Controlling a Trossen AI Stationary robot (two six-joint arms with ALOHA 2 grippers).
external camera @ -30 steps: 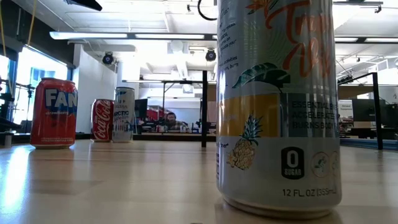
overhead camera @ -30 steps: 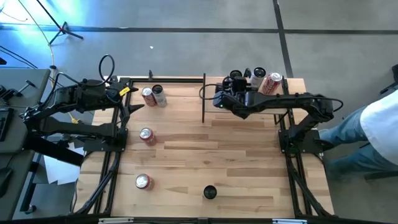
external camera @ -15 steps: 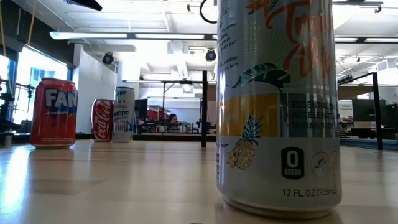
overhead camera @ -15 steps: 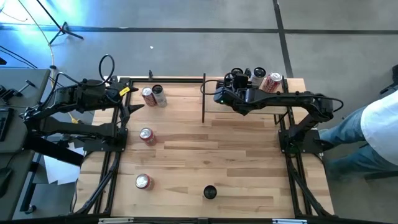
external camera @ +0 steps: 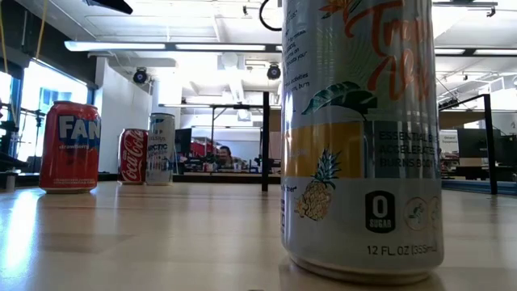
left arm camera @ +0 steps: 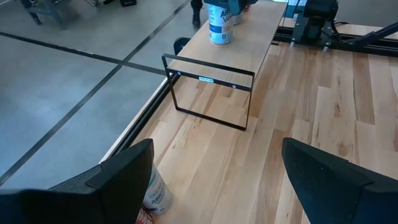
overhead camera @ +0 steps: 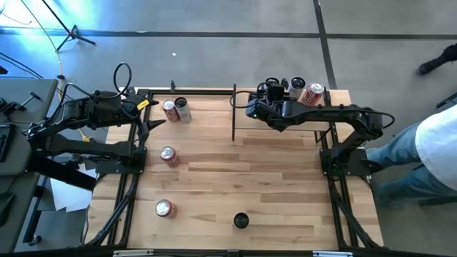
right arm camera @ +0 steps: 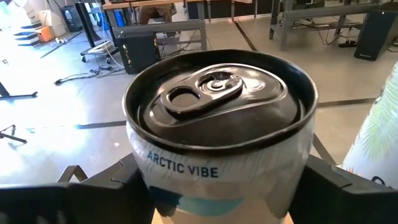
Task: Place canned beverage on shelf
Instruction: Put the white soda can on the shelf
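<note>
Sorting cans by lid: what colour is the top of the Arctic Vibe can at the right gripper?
Black, on the Arctic Vibe can; the right wrist view shows it best.

Two dark arms on black frame bases

Both arms are matte black with chunky jointed links. The left arm [overhead camera: 86, 118] carries a looped black cable and a small yellow tag near its wrist; the right arm [overhead camera: 335, 118] has blocky housings and a cable loop by its claw [overhead camera: 263, 96]. The left claw [left arm camera: 217, 180] has broad, flat, dark fingers with angular edges.
</note>
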